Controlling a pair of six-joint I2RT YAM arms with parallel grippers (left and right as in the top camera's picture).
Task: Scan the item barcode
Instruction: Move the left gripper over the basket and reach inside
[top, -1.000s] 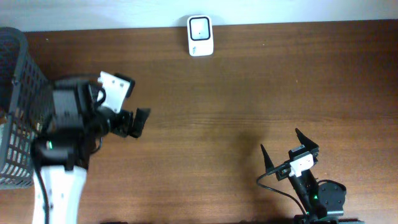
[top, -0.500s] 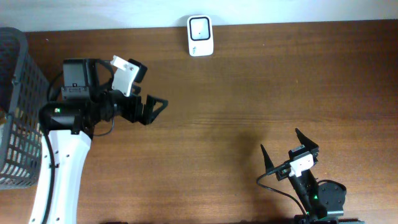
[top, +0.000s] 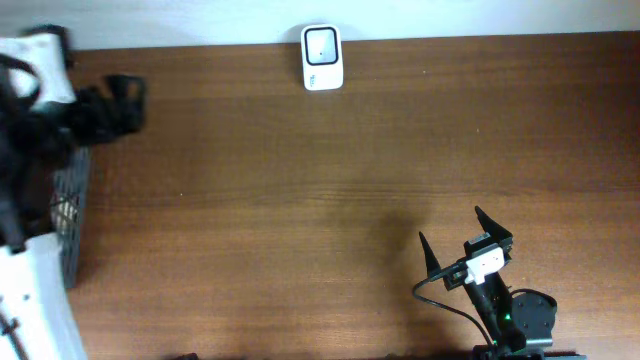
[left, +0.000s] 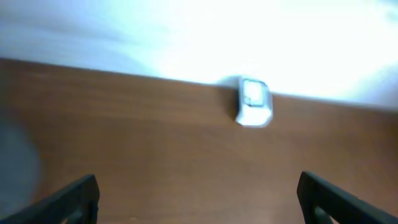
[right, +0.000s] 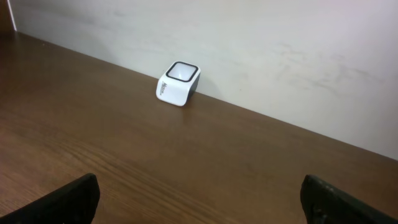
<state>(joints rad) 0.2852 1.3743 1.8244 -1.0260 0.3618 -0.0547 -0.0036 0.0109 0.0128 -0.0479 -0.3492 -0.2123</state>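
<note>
Left tool swung leftward; scanner stands upright.

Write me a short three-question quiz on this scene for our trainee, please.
1. True or false: the white scanner stands right beside the right gripper.
2. What does the right gripper hold? A the scanner; B a box; C nothing.
3. Fill in: the left gripper has its jaws ____.
Key: 1 false, it stands at the far edge of the table; 2 C; 3 open.
</note>
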